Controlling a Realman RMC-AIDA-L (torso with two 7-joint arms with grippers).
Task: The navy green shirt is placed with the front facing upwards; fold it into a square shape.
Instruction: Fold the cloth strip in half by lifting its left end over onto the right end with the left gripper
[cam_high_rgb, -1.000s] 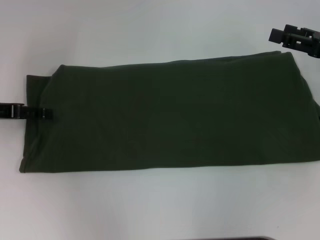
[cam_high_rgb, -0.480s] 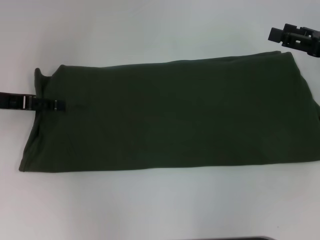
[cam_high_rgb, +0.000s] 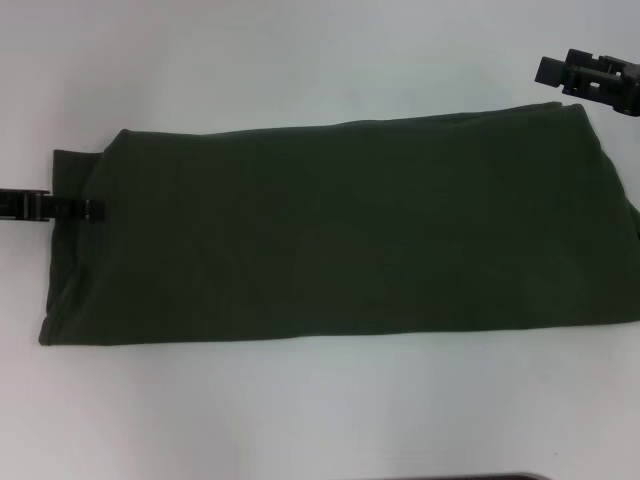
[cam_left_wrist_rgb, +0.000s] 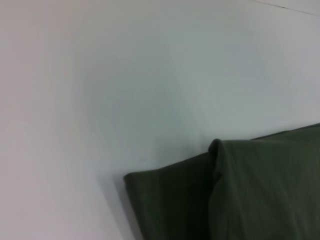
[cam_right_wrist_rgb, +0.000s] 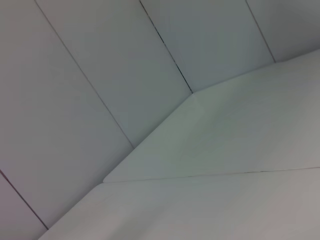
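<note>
At the left edge of the frame the left claw (cam_high_rgb: 92, 210), whose grip I cannot tell, sits on the shirt's (cam_high_rgb: 340, 230) end, so it should pinch all layers and fold rightward, while the right claw (cam_high_rgb: 590, 78) waits upper right.

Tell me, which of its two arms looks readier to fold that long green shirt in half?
Probably the left. The left gripper sits low at the navy green shirt's left end, over its edge. The right gripper hangs off the cloth beyond the far right corner.
</note>
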